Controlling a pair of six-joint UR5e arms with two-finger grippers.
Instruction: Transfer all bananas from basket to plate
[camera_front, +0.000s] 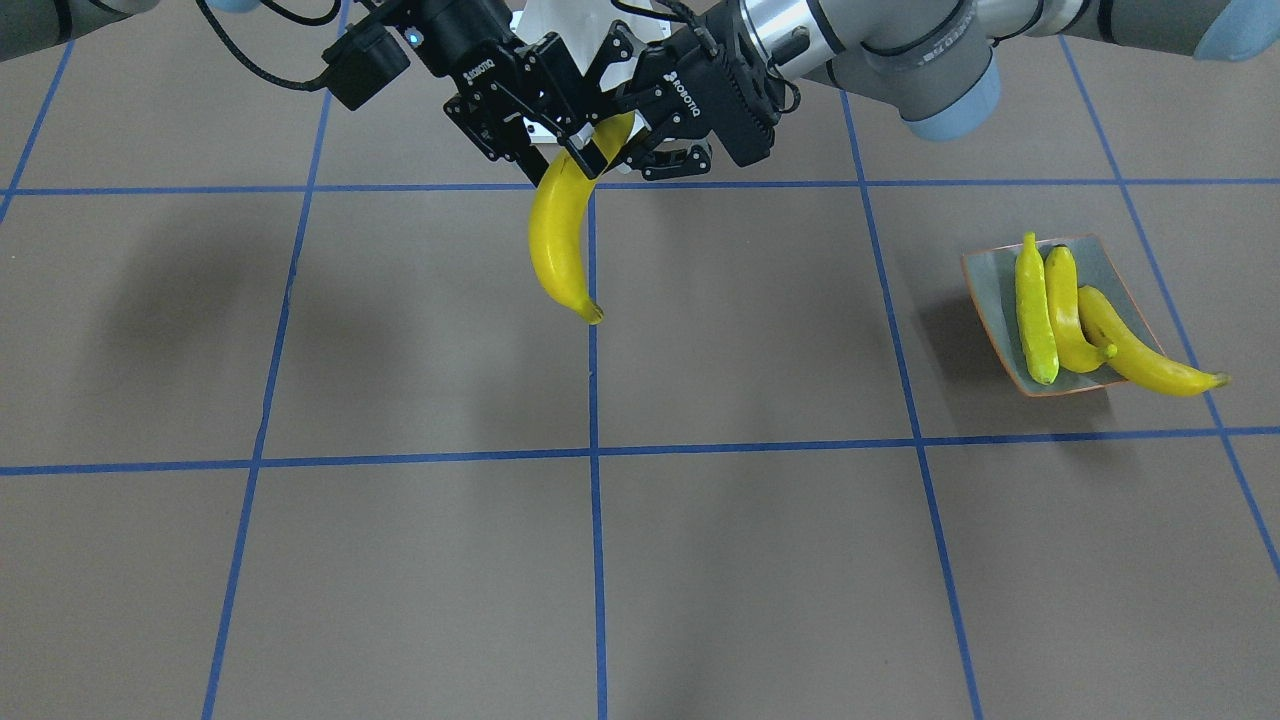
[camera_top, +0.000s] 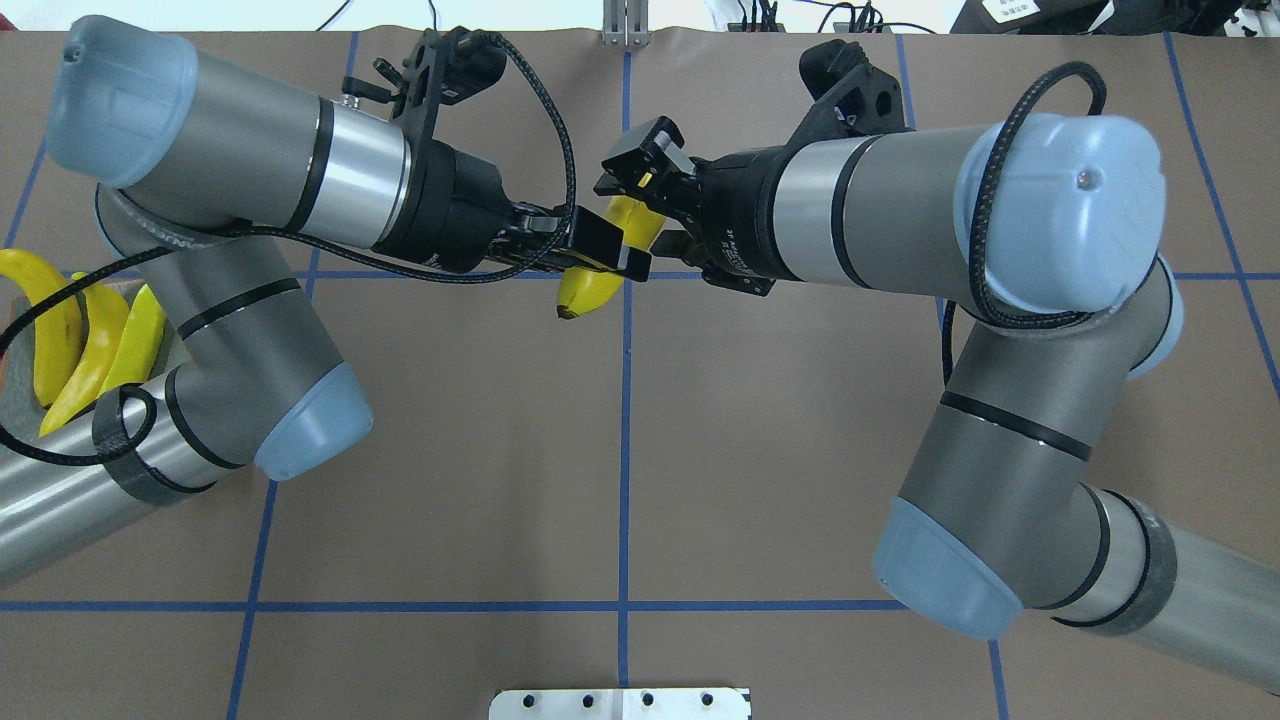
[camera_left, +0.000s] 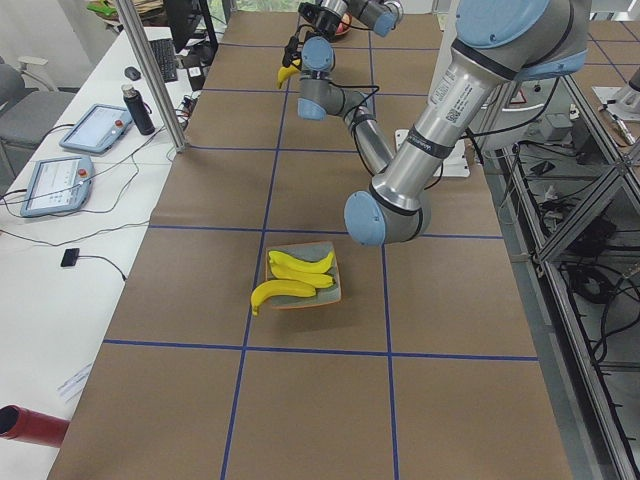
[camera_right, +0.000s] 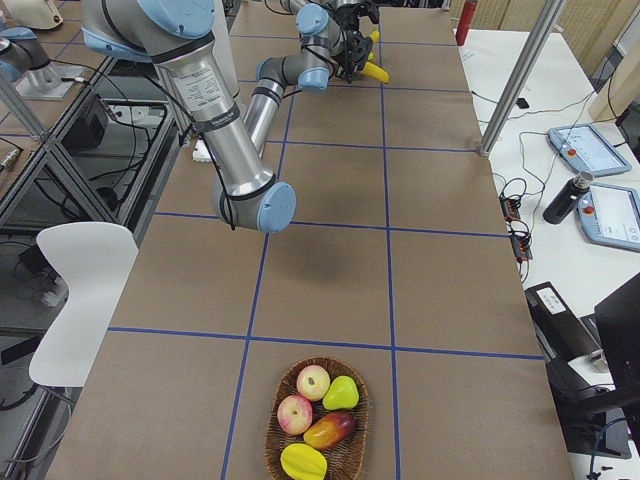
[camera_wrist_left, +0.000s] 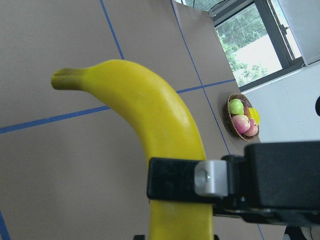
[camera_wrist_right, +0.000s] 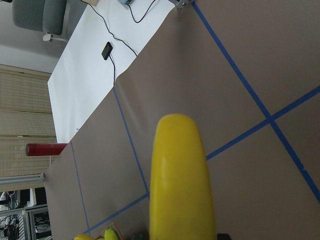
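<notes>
Grey-green plate (camera_front: 992, 295): sat on the brown table (camera_front: 760, 330) at the robot's left end, nearest the left-side camera.
Bananas on the plate: three bananas (camera_front: 1066, 310) lay side by side across it. The outermost banana (camera_front: 1140, 355) overhung the rim, with its dark tip out over the table.
Fourth banana (camera_front: 555, 240): hung clear of the table at mid-length, dark tip down, between two grippers that faced each other nose to nose.
Right gripper (camera_front: 560, 150): was opening around the fourth banana partway along. The left wrist view showed one of its fingers (camera_wrist_left: 175, 185) flat across the fruit.
Left gripper (camera_front: 640, 135): had the banana's upper end between its fingers. Whether they were squeezing it or only flanking it could not be told.
Basket (camera_right: 270, 425): stood well apart at the table's far, right end. It held two apples (camera_right: 313, 382) and a green pear (camera_right: 342, 392) among its fruit.
</notes>
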